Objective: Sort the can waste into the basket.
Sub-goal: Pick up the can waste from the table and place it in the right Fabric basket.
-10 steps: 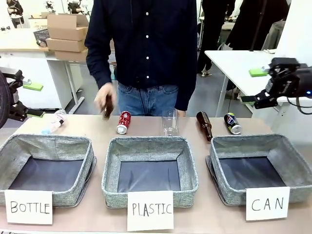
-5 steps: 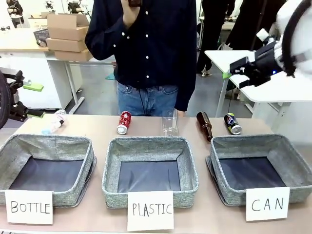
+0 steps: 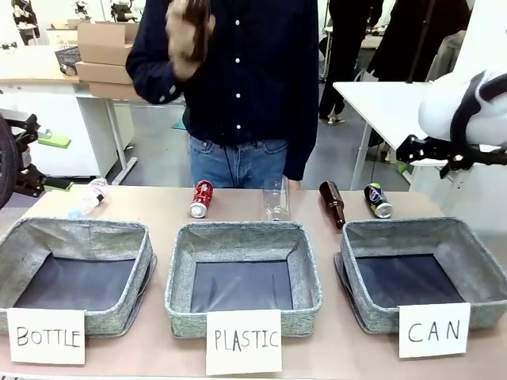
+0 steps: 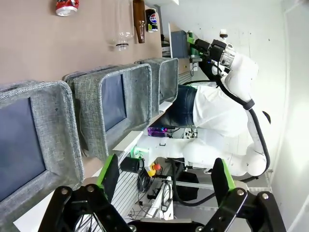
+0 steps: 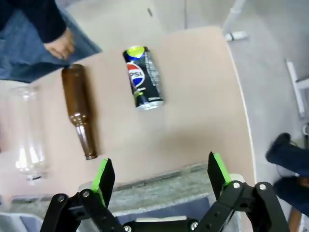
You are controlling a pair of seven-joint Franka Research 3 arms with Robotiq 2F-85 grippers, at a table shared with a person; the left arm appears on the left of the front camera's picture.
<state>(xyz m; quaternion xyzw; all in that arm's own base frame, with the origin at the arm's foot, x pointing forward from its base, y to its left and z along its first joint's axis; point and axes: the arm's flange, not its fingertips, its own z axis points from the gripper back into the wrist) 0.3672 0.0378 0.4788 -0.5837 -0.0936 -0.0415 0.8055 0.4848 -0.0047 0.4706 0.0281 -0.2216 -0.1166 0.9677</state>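
The red can (image 3: 201,198) lies at the far side of the table behind the middle bin, and the dark blue-black can (image 3: 378,200) lies behind the CAN basket (image 3: 475,261). In the right wrist view my right gripper (image 5: 159,175) hangs open above the basket's far rim (image 5: 169,186), with the dark can (image 5: 143,78) lying beyond it. My left gripper (image 4: 164,176) is open and holds nothing, well off to the table's left. From there the red can (image 4: 66,6) and the dark can (image 4: 151,18) show far off.
A brown glass bottle (image 3: 333,203) lies just left of the dark can, and a clear plastic bottle (image 3: 276,199) is beside it. Another clear bottle (image 3: 87,198) lies far left. The bins marked PLASTIC (image 3: 178,269) and BOTTLE (image 3: 16,245) stand to the left. The person's raised hand (image 3: 188,28) holds a brown bottle.
The person has lifted a brown bottle from the table to chest height. My right arm has swung from high at the right down over the table's right end.
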